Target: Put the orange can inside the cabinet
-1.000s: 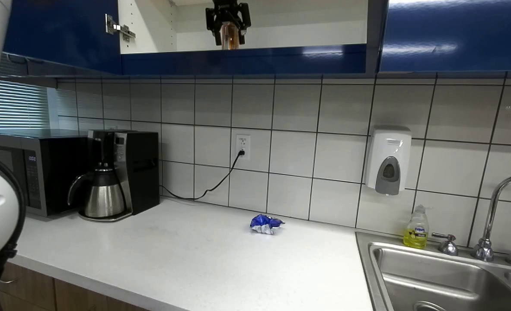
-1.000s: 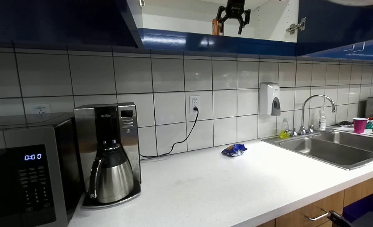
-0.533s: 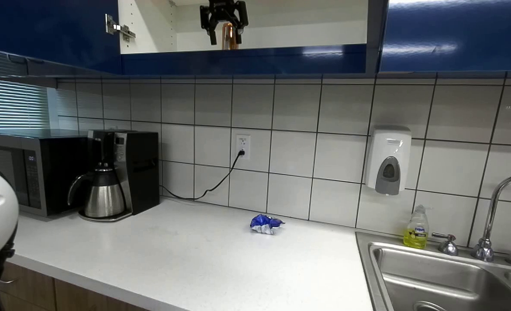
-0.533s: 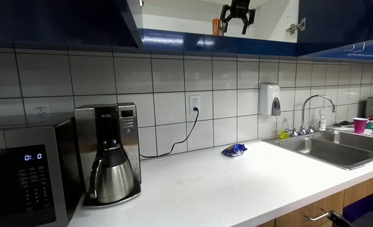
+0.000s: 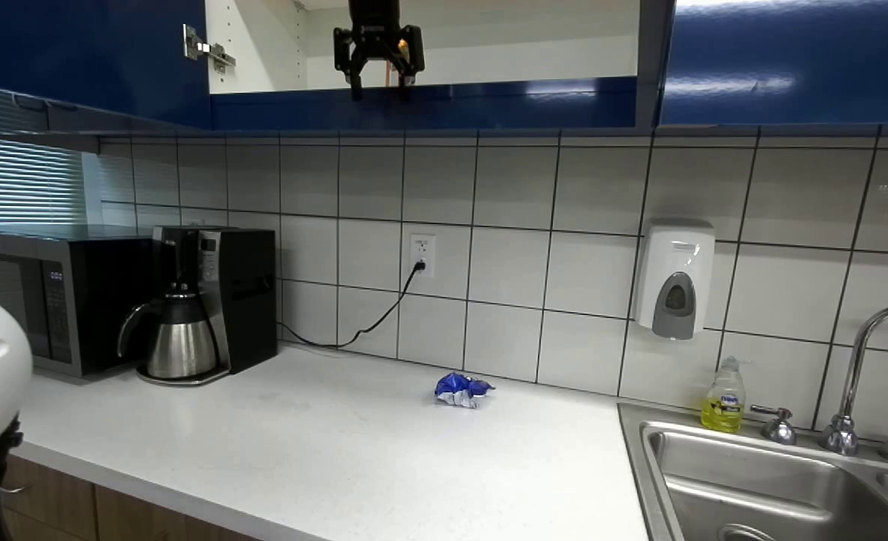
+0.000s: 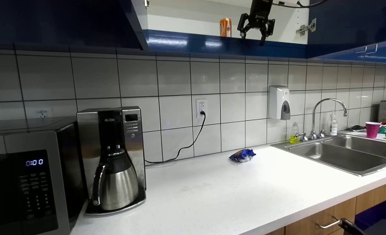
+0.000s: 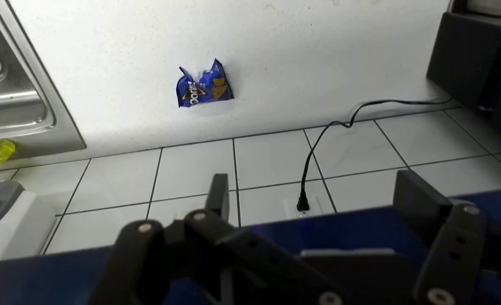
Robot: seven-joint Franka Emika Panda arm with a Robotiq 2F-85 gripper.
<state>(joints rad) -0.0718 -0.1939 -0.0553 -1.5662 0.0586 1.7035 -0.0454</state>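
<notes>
The orange can [image 6: 225, 27] stands upright inside the cabinet [image 6: 186, 19], just behind its blue bottom edge. In an exterior view the can [image 5: 403, 49] is mostly hidden behind the gripper; only slivers of orange show. My gripper [image 6: 252, 38] hangs in front of the cabinet's opening, apart from the can and to its right in the other exterior view. Its jaws stand wide with nothing between them. In the wrist view, the gripper [image 7: 313, 190] faces the blue cabinet edge and tiled wall, and the can is out of view there.
A blue cabinet door [image 5: 113, 60] stands swung out at the left. Below are the counter with a crumpled blue chip bag [image 6: 242, 155], a coffee maker [image 6: 114, 160], a microwave [image 6: 29, 176] and the sink [image 6: 340, 156]. A soap dispenser [image 5: 675, 278] hangs on the wall.
My gripper has drawn back out of the cabinet, away from the can, its fingertips now lower and in front of the blue edge. The can stays standing where it was. The jaws remain open.
</notes>
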